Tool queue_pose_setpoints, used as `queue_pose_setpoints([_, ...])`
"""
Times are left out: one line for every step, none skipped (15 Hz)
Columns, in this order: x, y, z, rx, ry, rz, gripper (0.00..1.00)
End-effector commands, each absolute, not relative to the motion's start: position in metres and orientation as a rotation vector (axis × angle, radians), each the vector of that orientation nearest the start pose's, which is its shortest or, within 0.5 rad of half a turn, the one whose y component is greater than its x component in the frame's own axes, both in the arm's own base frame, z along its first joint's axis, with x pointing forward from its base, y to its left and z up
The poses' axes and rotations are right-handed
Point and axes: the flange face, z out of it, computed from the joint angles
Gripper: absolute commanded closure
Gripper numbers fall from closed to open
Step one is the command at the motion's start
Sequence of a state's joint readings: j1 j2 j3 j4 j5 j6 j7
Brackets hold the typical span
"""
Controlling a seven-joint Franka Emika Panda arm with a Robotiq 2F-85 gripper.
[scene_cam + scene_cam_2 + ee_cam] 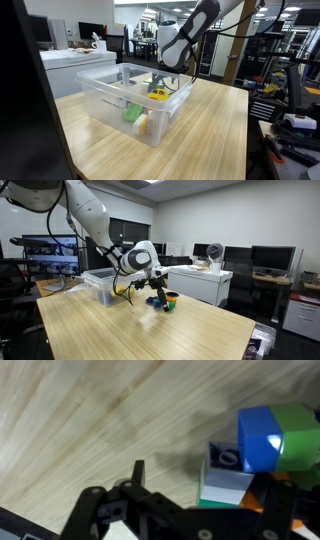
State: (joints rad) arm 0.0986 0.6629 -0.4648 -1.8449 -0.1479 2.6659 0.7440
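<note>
A clear plastic bin (pixel 105 105) is sitting on the wooden table (pixel 215 130) in an exterior view, taking up the picture's middle and spreading toward nine o'clock. A green item (pixel 132 113) is showing through the bin's near wall, at about six o'clock of the bin. In an exterior view a white counter (pixel 205 280) is standing beyond the table at three o'clock and carrying a round dark grey device (pixel 214 253). Dark monitors (pixel 268 258) are lining the desks further toward three o'clock, and a lit screen (pixel 50 252) is glowing at nine o'clock.
</note>
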Motion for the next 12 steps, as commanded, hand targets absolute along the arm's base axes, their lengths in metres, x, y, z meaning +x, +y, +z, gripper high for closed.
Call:
queue_pose_setpoints([0.633,-0.209,0.216,-3.131,1.43,-0.495,0.25])
queue_pose_setpoints([0.633,-0.209,0.218,-3.133,1.408,-0.507,0.29])
queue_pose_setpoints([0.632,-0.207,0.221,-3.134,1.387,-0.525,0.35])
queue_pose_setpoints([0.631,-0.206,0.224,-3.138,1.362,-0.541,0.43])
queue_pose_setpoints([0.629,-0.206,0.228,-3.138,1.335,-0.56,0.5])
queue_pose_setpoints([0.626,-0.205,0.232,-3.13,1.316,-0.58,0.57])
queue_pose_setpoints([0.624,-0.206,0.236,-3.123,1.298,-0.613,0.62])
queue_pose_setpoints([0.624,-0.208,0.24,-3.116,1.285,-0.64,0.69])
queue_pose_setpoints([0.622,-0.211,0.242,-3.109,1.279,-0.658,0.77])
queue_pose_setpoints([0.62,-0.213,0.244,-3.104,1.278,-0.663,0.83])
queue_pose_setpoints([0.618,-0.215,0.245,-3.103,1.273,-0.674,0.89])
queue_pose_setpoints([0.615,-0.217,0.247,-3.102,1.266,-0.682,0.89])
